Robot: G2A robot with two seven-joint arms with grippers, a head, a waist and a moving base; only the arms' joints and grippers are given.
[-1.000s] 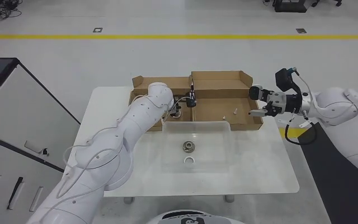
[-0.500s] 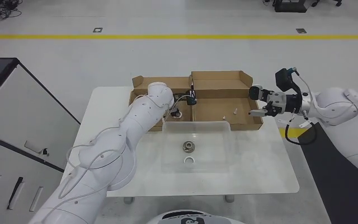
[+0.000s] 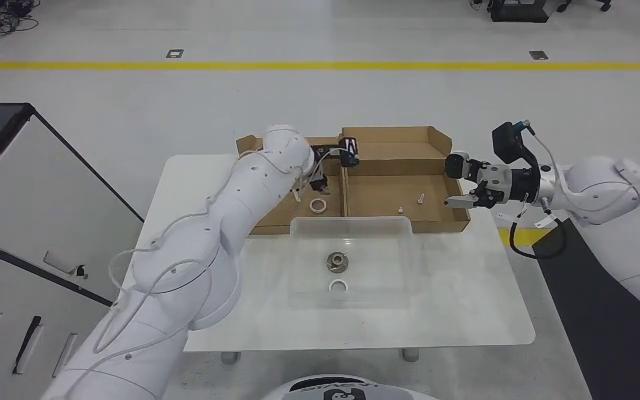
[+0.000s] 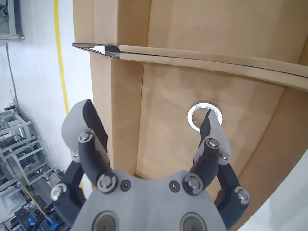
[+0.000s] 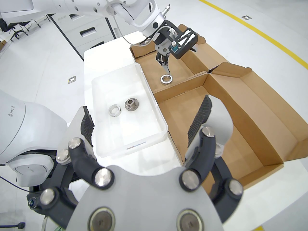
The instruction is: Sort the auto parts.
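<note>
Seen from above, the left gripper (image 3: 333, 163) hangs spread and empty over the left cardboard box (image 3: 332, 200), with a metal ring (image 3: 318, 205) lying flat on the box floor, just robot-side of the claw. The left wrist view puts the ring free beneath one fingertip. In the right wrist view, the right gripper (image 5: 146, 106), likewise spread and empty, hovers by the right box (image 5: 240, 111). The hub (image 5: 131, 104) and collar (image 5: 113, 110) in the clear tray (image 5: 134, 126) appear nearer the left arm.

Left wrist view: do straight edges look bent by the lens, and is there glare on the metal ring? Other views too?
Left wrist view: yes, the cardboard box wall bows toward the frame edge; the metal ring shines bright on its rim, mild glare. Right wrist view: the yellow floor line curves likewise. Top view: that line runs straight.
</note>
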